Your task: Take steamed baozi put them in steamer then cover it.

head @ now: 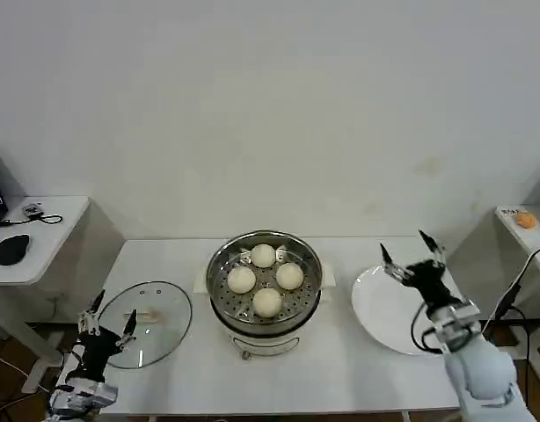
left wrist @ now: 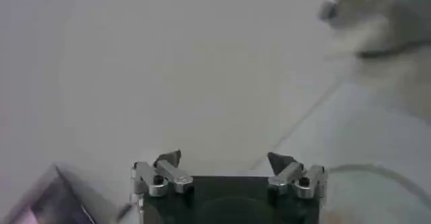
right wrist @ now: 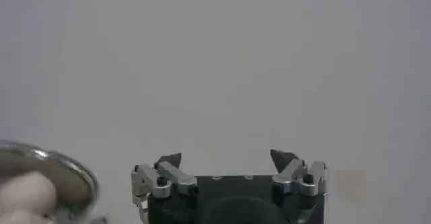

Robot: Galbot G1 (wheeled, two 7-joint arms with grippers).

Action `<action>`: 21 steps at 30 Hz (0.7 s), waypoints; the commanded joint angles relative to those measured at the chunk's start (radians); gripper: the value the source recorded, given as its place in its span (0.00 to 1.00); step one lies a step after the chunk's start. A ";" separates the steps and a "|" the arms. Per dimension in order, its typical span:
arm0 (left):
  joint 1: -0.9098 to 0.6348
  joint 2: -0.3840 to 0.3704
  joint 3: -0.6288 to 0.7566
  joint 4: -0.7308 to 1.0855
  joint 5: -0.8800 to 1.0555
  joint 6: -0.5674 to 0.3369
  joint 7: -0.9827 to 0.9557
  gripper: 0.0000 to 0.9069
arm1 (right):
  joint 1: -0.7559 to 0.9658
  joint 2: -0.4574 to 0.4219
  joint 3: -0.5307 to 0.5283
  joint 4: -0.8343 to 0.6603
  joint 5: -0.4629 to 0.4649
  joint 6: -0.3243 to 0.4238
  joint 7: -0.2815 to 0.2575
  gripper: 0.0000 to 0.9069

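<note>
**Four buns sit in the pot, lid off to the side**

I see four small round cream-white buns [head: 265, 278] lying on the holey steel tray inside the round shiny steel pot [head: 219, 299]. The pot stands on its white base in the middle of the white table [head: 340, 360]. It has no lid on it.

The round clear glass lid with a pale handle [head: 151, 316] lies flat on the table, to the left of the pot and apart from it. My left tool [head: 109, 318] hangs over the near edge of the lid, fingers spread wide, holding nothing.

A flat white plate [head: 380, 308] lies to the right of the pot. My right tool [head: 412, 253] is raised above the plate, fingers spread wide too, holding nothing.
</note>
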 commanded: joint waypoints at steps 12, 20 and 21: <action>-0.140 0.076 0.099 0.309 0.515 -0.075 -0.001 1.00 | -0.232 0.085 0.213 0.116 0.022 0.004 -0.022 1.00; -0.217 0.082 0.124 0.336 0.510 -0.064 -0.002 1.00 | -0.269 0.107 0.210 0.142 0.008 0.006 -0.024 1.00; -0.224 0.084 0.127 0.340 0.508 -0.063 -0.002 1.00 | -0.270 0.110 0.209 0.144 0.008 0.006 -0.024 1.00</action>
